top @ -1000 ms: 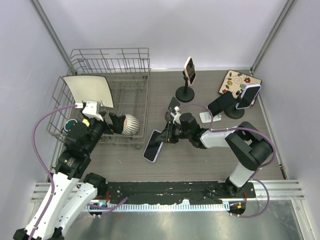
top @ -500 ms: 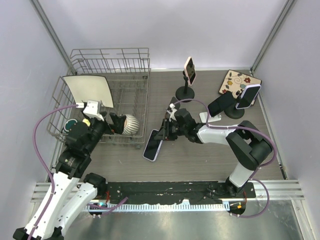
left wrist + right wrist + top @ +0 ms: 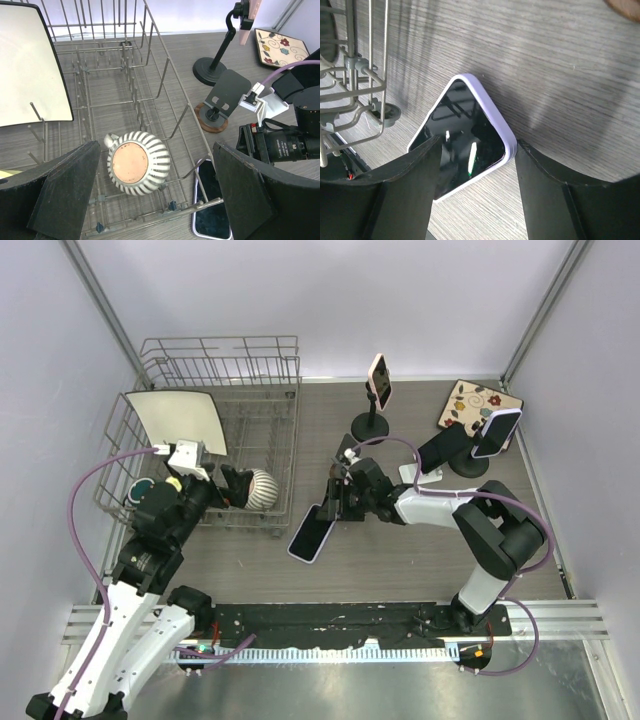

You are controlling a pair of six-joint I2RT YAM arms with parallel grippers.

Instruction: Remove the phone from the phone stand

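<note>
The phone (image 3: 312,533), dark-screened with a lavender edge, lies flat on the wooden table beside the rack; it also shows in the left wrist view (image 3: 212,200). One corner of the phone (image 3: 462,135) sits between the spread fingers of my right gripper (image 3: 479,145), which is low over the table (image 3: 335,508) and open. The empty black phone stand (image 3: 347,452) on its round wooden base (image 3: 215,117) stands just behind. My left gripper (image 3: 155,165) hangs open above the rack (image 3: 228,483), holding nothing.
A wire dish rack (image 3: 225,360) holds a striped mug (image 3: 137,162) and a white board (image 3: 175,418). A tall stand carries a pink phone (image 3: 378,380); another carries a lavender phone (image 3: 495,432). A patterned square coaster (image 3: 480,405) lies at the back right.
My right gripper's jaws have opened off the phone, which now rests flat on the table. The left arm has not moved.
</note>
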